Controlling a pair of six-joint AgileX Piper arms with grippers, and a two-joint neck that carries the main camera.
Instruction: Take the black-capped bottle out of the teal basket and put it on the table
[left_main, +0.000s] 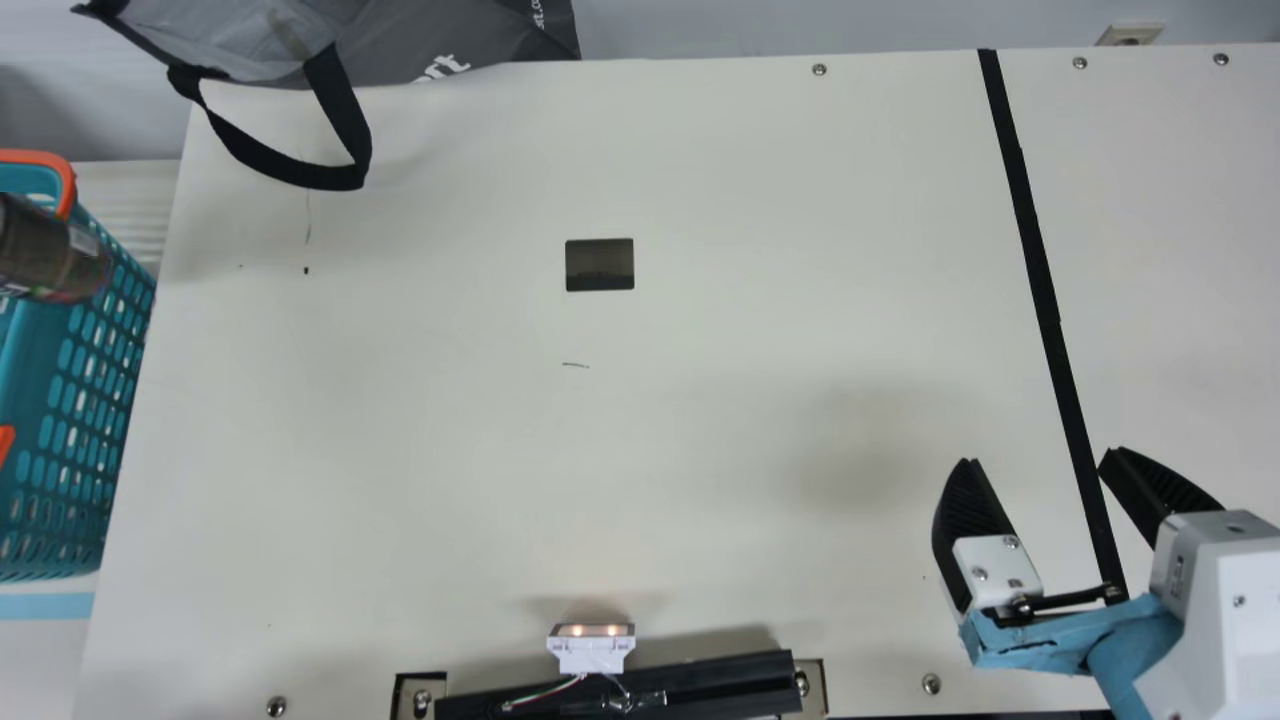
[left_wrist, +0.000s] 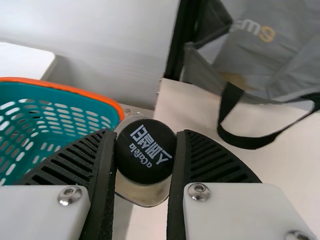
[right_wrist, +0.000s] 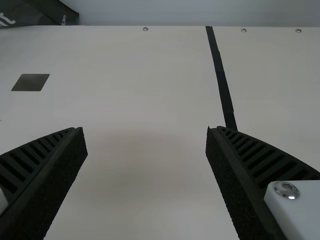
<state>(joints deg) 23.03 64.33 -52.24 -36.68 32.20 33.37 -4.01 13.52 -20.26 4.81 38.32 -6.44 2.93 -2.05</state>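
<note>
From where I stand, the black-capped bottle (left_main: 48, 255) tilts over the teal basket's (left_main: 75, 370) table-side edge, between nine and ten o'clock in the main view. The left gripper (left_wrist: 146, 132) pinches its cap end, presumably leaving the base free to meet the table (left_main: 450, 420). Toward four, the right gripper (left_main: 1040, 457) gapes empty, likely unneeded.
</note>
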